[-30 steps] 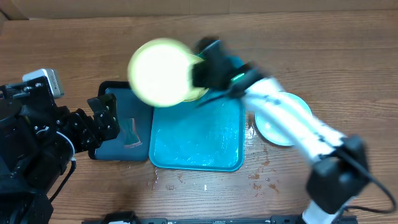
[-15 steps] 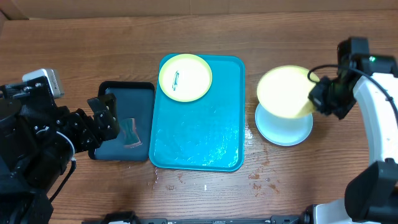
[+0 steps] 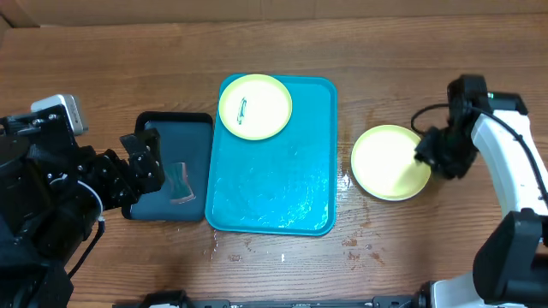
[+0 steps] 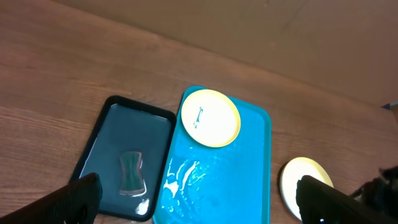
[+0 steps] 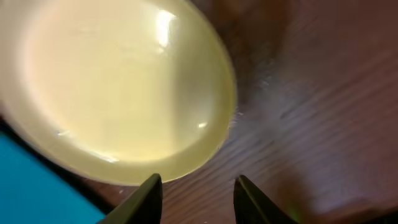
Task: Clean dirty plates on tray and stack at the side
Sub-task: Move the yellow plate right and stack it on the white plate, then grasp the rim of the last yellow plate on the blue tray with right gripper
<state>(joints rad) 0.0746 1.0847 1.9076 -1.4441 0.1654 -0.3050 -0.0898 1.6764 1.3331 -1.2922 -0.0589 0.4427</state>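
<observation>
**A:** Where do the plates lie?

**B:** One yellow-green plate lies flat in the far left corner of the turquoise tray. It has a small dark teal smear left of its middle. A second yellow-green plate lies flat on top of a light blue plate on the tabletop, near the tray's right rim but apart from it. Its face shows no mark.

**A:** And the right arm?

**B:** The right gripper sits at the right edge of the second plate. In the right wrist view its fingers stand apart with nothing between them. Their tips are just short of the plate's rim, and whether they touch it cannot be told.

**A:** The left one?

**B:** The left gripper hangs over the left end of the black tray, which lies just beside the turquoise tray's left side. In the left wrist view its fingers show at the two bottom corners, spread wide and holding nothing.

**A:** Is there anything in the black tray?

**B:** A small dark teal pad, pinched at the waist, lies near its middle. The near half of the turquoise tray glistens wet, and dark spots dot the tabletop by its near right corner.
</observation>
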